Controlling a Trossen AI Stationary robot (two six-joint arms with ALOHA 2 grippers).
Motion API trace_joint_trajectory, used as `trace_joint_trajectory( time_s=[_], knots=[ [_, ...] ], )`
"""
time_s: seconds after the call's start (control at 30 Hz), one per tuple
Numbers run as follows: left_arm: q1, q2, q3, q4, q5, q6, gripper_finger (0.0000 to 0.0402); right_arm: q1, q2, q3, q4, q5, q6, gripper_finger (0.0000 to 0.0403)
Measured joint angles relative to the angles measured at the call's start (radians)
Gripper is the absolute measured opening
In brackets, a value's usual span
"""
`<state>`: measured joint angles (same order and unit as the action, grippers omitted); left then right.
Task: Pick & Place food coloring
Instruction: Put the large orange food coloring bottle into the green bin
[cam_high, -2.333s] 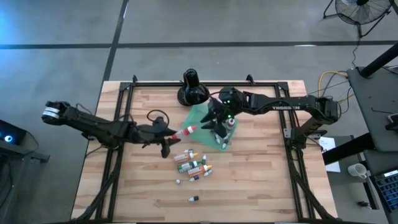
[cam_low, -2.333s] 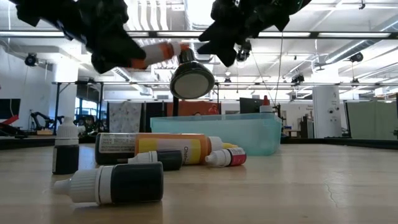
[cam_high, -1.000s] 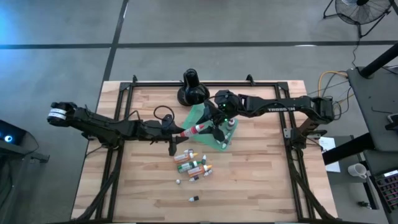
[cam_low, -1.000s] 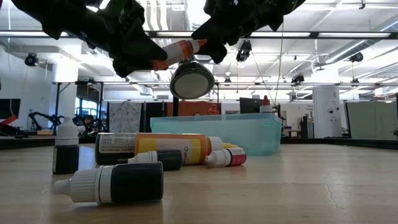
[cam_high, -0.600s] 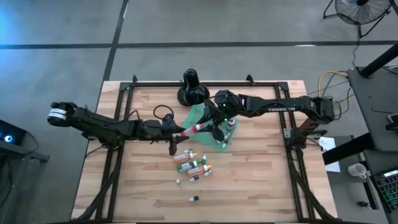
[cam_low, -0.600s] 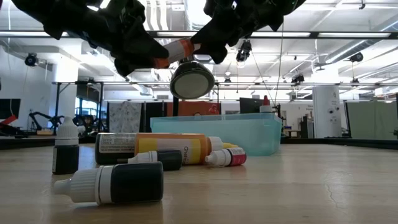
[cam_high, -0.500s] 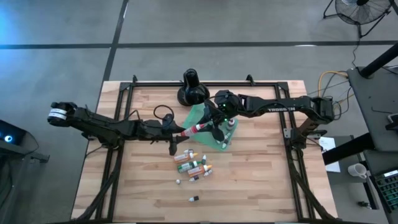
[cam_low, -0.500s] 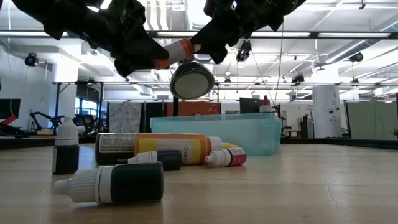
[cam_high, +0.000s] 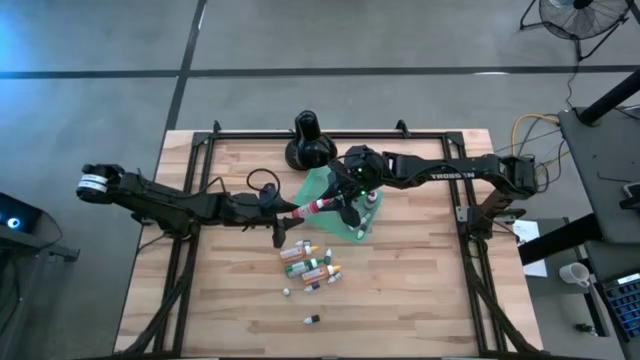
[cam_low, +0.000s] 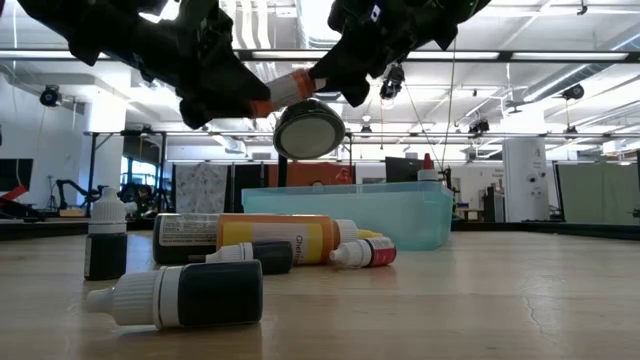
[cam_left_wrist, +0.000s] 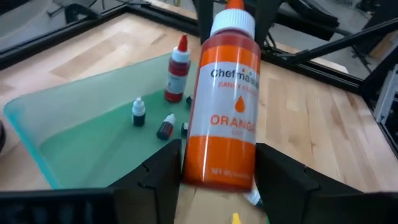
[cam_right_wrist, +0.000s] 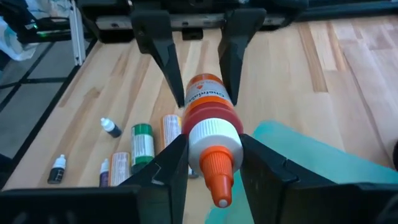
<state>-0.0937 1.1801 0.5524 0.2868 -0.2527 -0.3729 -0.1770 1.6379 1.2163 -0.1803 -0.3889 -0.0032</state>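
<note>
My two arms are showing as dark, slim, jointed links; white lettering (cam_high: 443, 172) is running along my right arm (cam_high: 470, 170).

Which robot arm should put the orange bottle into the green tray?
Probably the right. Both the left gripper and right gripper clamp the orange bottle, but the right hangs over the green tray.

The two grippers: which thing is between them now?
The orange bottle spans between them: left gripper holds its base, right gripper its cap end. The right wrist view shows this.

Orange bottle (cam_left_wrist: 225, 118) glossy plastic; tray (cam_left_wrist: 81, 118) translucent teal plastic, smooth; table (cam_high: 420, 290) matt pale wood planks.
</note>
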Motion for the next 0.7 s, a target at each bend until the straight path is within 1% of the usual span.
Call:
trace_joint_trajectory(
  time_s=[0.13,0.2,0.33,0.43,0.57,0.63,0.7],
  knots=[
    [0.0,0.0,0.0,-0.011,-0.009,-0.022,0.0196,-0.001,0.0,0.0,-0.015,0.016,0.0,0.0111],
    [0.0,-0.002,0.0,-0.064,-0.008,-0.027,0.0208,-0.001,0.0,0.0,-0.035,0.049,0.001,0.0112],
    [0.0,-0.002,0.0,-0.22,-0.004,-0.085,0.0221,-0.008,0.0,0.0,-0.145,0.174,0.012,0.0114],
    [-0.003,-0.003,0.0,-0.303,-0.002,-0.157,0.0222,-0.018,0.0,0.006,-0.266,0.27,0.061,0.0115],
    [-0.012,-0.004,0.0,-0.333,-0.002,-0.207,0.0222,-0.018,0.0,0.069,-0.484,0.479,0.113,0.0115],
    [-0.017,-0.004,0.0,-0.332,-0.002,-0.214,0.0222,-0.022,0.0,0.1,-0.56,0.531,0.109,0.0115],
    [-0.018,-0.004,0.0,-0.333,-0.002,-0.216,0.0222,-0.031,0.0,0.13,-0.614,0.547,0.108,0.0116]
  ],
)
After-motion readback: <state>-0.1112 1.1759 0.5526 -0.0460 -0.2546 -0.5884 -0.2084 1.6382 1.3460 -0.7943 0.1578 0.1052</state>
